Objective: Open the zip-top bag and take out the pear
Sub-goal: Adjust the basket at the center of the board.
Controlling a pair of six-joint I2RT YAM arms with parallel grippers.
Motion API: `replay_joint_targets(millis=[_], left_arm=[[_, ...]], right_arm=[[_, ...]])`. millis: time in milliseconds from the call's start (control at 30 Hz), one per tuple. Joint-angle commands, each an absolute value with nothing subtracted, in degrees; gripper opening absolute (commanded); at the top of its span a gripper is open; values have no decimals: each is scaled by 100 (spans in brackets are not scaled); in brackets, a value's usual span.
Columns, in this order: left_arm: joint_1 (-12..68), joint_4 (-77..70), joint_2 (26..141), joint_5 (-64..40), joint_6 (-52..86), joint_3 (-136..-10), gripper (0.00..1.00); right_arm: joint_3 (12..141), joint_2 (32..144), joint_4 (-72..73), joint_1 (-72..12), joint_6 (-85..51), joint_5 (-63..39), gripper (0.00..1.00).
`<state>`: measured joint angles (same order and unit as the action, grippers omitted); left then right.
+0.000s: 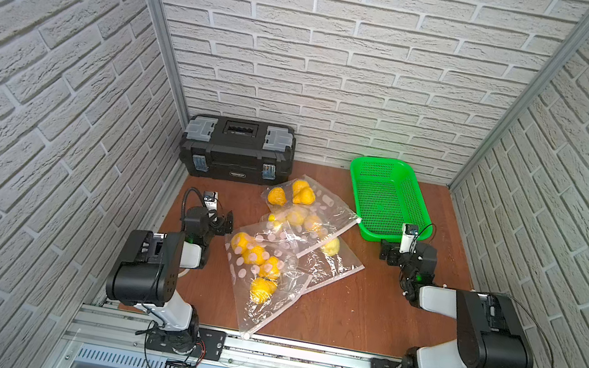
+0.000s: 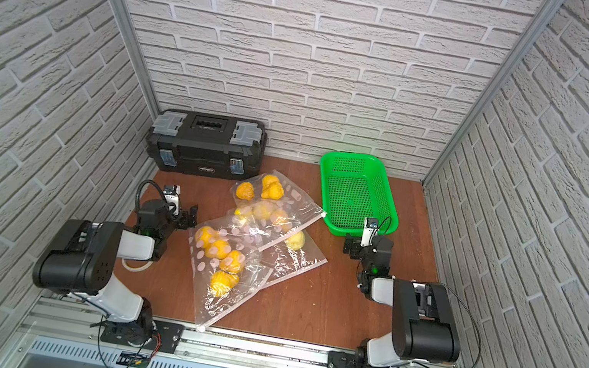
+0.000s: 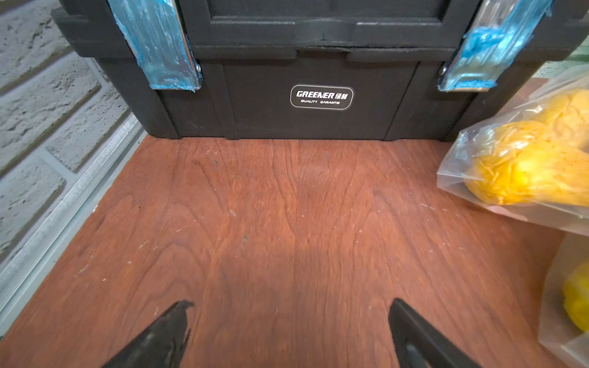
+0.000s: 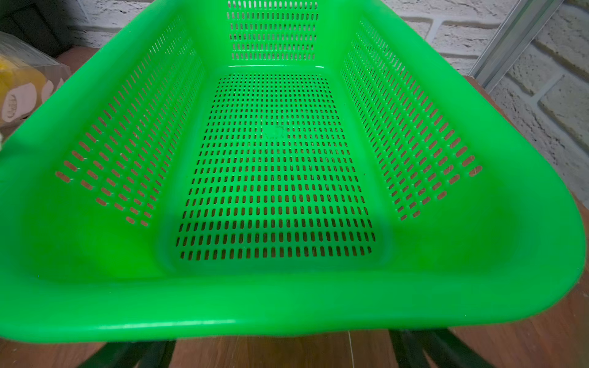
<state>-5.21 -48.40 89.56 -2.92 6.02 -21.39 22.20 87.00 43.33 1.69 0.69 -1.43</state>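
Lying overlapped midway btwn the arms, three clear, white-dotted bags are seen on the table, each packed w/ lumpy yellow-orange pears, zip strips turned toward the right arm's side. Left gripper is held spread wide, empty, facing the toolbox; right gripper likewise spread, by the basket.

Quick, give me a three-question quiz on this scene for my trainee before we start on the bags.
1. True or false: the green basket is empty.
2. The left gripper points at: A) the toolbox, B) the basket, C) the right arm.
3. How many pears show in the zip-top bag nearest the arms' bases?
Key: 1 true; 2 A; 3 four.
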Motion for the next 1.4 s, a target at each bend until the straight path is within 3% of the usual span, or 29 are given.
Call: replay_joint_targets(millis=[0, 833, 933, 1100, 1367], left_arm=[[-567, -5273, 9005, -368, 521, -2217, 98], [-569, -5273, 9004, -373, 519, -2215, 98], [-533, -5304, 8931, -298, 488, -2169, 98], [-248, -4605, 8305, 145, 289, -2272, 98], [297, -2361, 6930, 1212, 393, -2955, 98]], right_arm=[[2338, 8692, 4674, 206, 93, -185, 99], [2376, 8691, 4588, 206, 69, -141, 99], [2362, 8541, 4608, 194, -84, 216, 99], [2917, 7645, 2657, 193, -276, 432, 100], [3605, 6547, 222, 175, -966, 179, 91]])
